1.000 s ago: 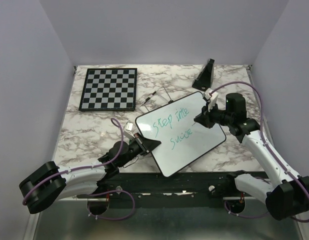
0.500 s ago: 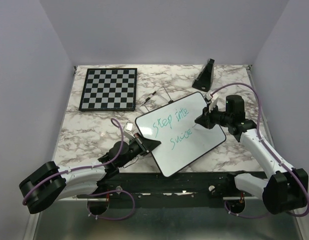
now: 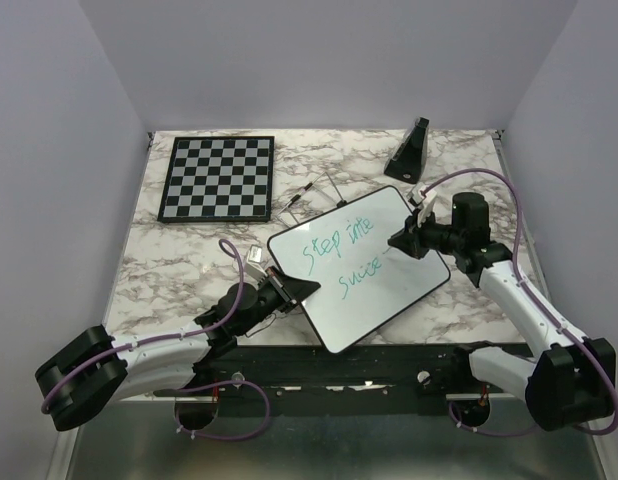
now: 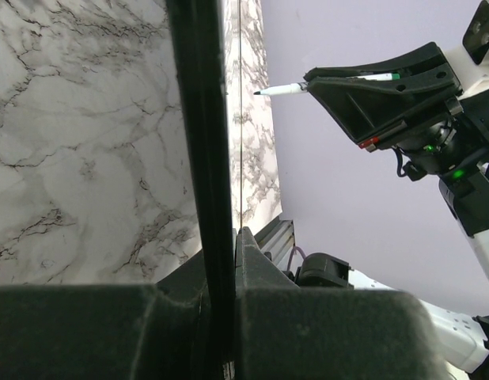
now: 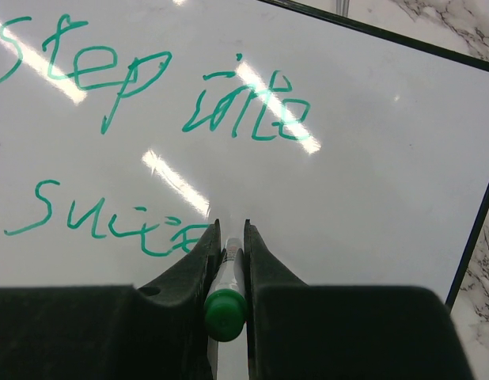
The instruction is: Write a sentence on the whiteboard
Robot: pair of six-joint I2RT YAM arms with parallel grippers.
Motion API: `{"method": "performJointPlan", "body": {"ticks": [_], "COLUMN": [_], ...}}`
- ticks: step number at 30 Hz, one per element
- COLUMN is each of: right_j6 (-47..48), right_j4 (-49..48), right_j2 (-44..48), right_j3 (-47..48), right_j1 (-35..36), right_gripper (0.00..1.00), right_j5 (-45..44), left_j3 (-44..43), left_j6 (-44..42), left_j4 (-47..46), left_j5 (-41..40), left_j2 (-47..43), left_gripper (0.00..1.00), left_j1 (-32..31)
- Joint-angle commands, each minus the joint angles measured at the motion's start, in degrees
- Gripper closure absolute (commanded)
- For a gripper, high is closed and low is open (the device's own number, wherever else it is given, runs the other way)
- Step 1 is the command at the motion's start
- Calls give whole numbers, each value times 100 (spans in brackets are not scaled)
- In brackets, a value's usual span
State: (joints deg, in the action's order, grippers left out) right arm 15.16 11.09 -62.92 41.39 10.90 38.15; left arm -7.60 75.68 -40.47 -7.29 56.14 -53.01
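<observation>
Whiteboard lies skewed, its near-left edge clamped between the closed fingers of the left gripper, its face directly ahead of the right gripper. Sentence reads "Step into / Succe", unfinished, ending just before the right fingertips. Right gripper is pinched tight on a green-ended marker; tip contact unclear. Mid-word, second line. Next probably needs short strokes rightward, light even pressure, board held steady.
</observation>
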Motion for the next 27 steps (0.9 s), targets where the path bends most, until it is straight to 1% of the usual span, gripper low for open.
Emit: {"method": "performJointPlan", "body": {"ticks": [1, 18, 27], "right_j6": [163, 181, 101], "right_j4": [-72, -151, -274], "right_j2": [-142, -441, -397], "right_j3": [-43, 10, -43], "right_j1": [-17, -17, -17], "right_gripper": [99, 99, 99], "right_j5": [17, -45, 280], "left_j3": [-31, -75, -75], "left_j6": [-159, -229, -229], "left_j4": [-233, -550, -611], "left_j5": [-352, -212, -203], "left_j2": [-103, 134, 169], "left_gripper": [100, 100, 100], "left_j1": [-7, 2, 2]}}
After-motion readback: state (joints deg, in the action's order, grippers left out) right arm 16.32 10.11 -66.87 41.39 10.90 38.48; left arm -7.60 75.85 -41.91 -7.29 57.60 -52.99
